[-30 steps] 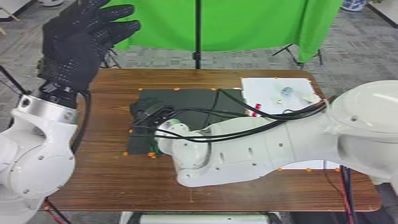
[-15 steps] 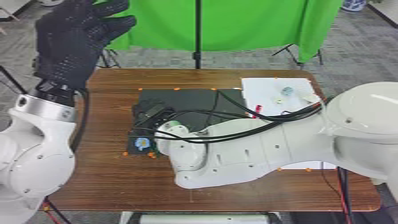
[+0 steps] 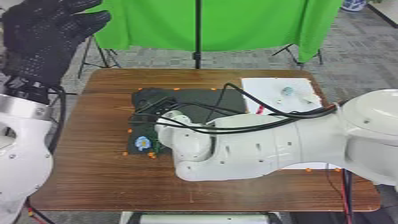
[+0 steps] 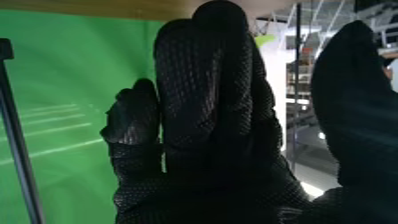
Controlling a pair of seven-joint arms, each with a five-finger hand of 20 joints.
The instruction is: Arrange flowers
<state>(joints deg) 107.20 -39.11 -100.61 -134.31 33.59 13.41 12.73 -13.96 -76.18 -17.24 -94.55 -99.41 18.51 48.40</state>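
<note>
- Brown counter: carries everything.
- Dark mat, left: probably marks the arranging area.
- Left hand: relaxed, raised left, presumably leaving room.
- Right hand: fingers partly curled, empty above the mat.
- Blue flower: mat's near left corner, perhaps for display.

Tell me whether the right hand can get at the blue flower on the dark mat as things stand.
Probably yes: the blue flower lies uncovered on the same dark mat that the right hand is over, though the hand would likely have to draw back toward the robot.
</note>
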